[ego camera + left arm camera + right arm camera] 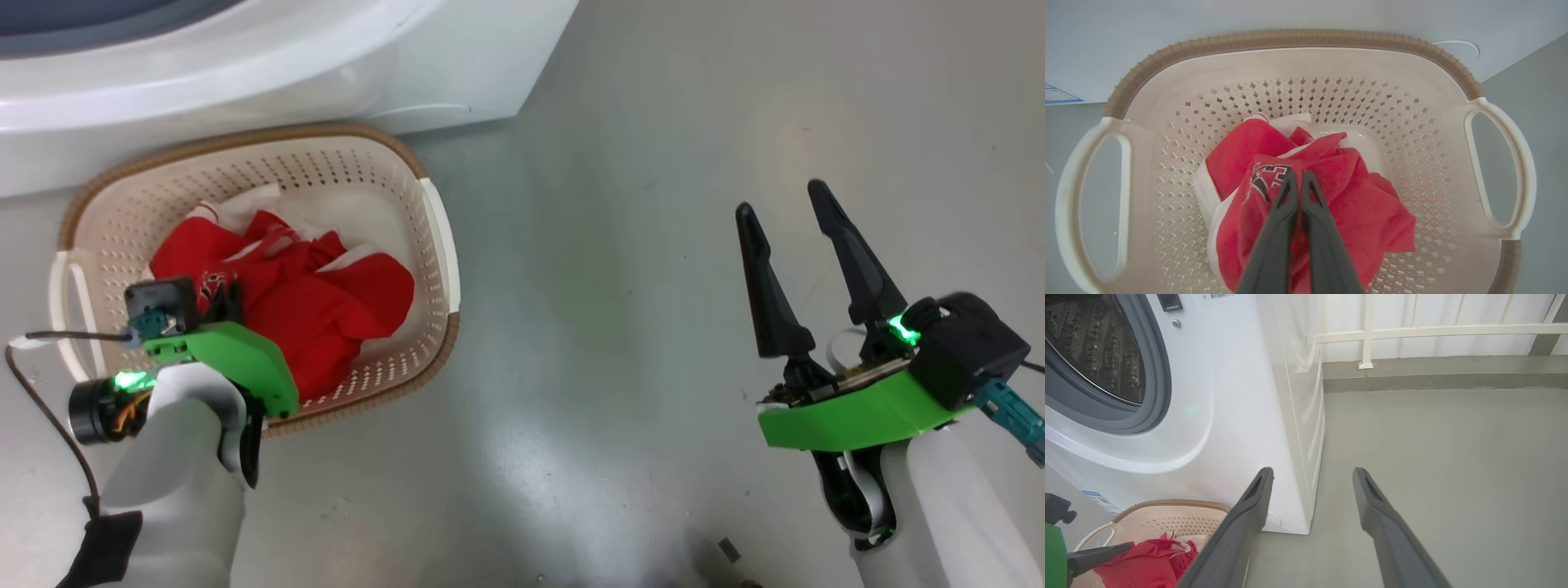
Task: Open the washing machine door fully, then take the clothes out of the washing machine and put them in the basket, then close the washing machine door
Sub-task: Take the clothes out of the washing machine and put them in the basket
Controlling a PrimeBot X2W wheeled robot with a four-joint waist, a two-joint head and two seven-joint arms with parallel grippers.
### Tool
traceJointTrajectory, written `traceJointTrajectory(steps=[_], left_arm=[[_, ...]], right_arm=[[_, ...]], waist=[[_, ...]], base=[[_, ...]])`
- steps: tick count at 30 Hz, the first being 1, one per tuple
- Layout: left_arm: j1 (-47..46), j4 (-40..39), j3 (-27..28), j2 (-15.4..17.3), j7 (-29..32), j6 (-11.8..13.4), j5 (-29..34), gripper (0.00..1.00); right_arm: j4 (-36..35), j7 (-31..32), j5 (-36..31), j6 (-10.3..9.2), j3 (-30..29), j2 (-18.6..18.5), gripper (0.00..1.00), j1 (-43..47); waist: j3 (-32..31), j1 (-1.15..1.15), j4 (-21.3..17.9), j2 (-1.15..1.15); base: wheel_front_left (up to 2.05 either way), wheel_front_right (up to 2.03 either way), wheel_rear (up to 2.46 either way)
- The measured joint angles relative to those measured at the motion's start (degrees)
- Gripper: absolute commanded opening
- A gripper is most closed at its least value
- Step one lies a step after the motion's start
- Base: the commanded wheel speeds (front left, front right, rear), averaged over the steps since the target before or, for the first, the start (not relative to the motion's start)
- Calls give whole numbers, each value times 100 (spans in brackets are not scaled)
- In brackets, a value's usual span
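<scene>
Grey floor by washing machine. Placing step: left tool pinched shut on clothes inside basket; right tool wide open, empty. Next: let go, lift clear.

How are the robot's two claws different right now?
The left claw is pinched shut; the right claw is wide open. The left claw grips the red clothes, while the right claw holds nothing. The left claw reaches down into the basket; the right claw hangs over the floor. Both have two long dark fingers on a green mount.
</scene>
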Motion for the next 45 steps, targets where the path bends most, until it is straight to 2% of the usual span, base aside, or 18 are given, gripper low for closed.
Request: traceJointTrajectory(steps=[1,4,13,22,24,27,31,35,45], left_arm=[[-1,43,-5,0,0,0,0,100],[-20,163,52,-4,0,94,-93,100],[-63,253,44,-2,0,130,-134,100],[-51,235,-131,-10,0,2,-96,100],[-34,113,-99,-20,0,-11,-101,100],[63,-34,-8,-83,0,-191,-172,100],[330,-325,78,-102,0,-168,-172,100],[600,-733,261,-104,0,22,-166,100],[1423,-1871,320,-163,0,-43,275,100]], right_arm=[[-3,0,3,1,15,0,100,-38],[-2,0,24,0,67,0,100,-61],[22,0,27,0,93,0,100,-130],[68,0,41,0,82,-1,100,-125],[86,1,41,0,68,-2,100,-122],[114,1,41,0,43,-4,100,-109],[162,0,40,0,20,-12,100,-92],[233,0,32,0,-34,-15,100,44],[359,1,-18,1,-103,-22,100,260]], waist=[[29,0,-6,0],[119,0,-35,0],[144,0,-99,0],[-63,0,-44,0],[-134,0,-13,0],[-265,0,38,0],[-475,0,113,0],[-716,0,195,0],[-1387,0,420,0]], base=[[0,0,0],[0,0,0],[0,0,0],[0,0,0],[0,0,0],[0,0,0],[0,0,0],[0,0,0],[0,0,0]])
